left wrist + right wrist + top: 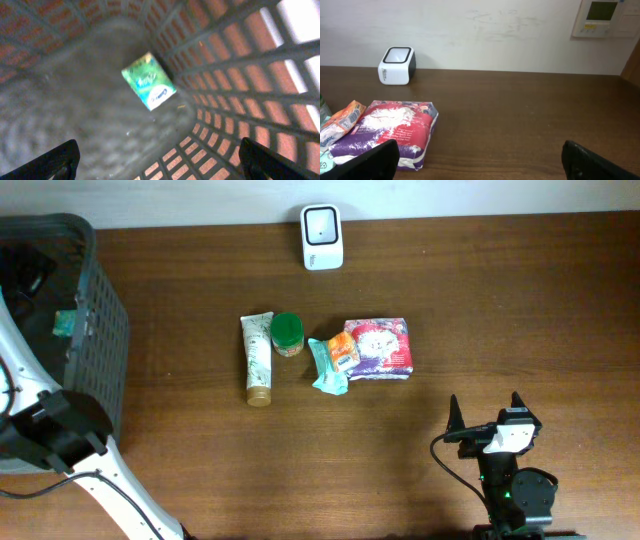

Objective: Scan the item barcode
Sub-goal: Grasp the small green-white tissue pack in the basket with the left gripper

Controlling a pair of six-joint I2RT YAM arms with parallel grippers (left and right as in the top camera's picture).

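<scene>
At 5 o'clock on table (300, 470), nearest edge: right gripper (485, 408), jaws wide apart, holding nothing. At 9 o'clock, inside basket (100, 330): left gripper (157, 150), jaws also apart and empty, poised over green packet (148, 81) lying flat on basket floor beside mesh wall. At centre, side by side: tube (258, 360), jar (287, 333), teal sachet (325, 367), orange sachet (343, 350), purple pack (380, 348); judged awaiting scan. Treat purple pack as light, soft, crinkly, probably slippery; grip across one short edge, leaving faces clear. At 12 o'clock: scanner (322, 237). Barcode visible on orange sachet; left wrist view blurred, packet print unreadable; sachets cut off in right wrist view.
</scene>
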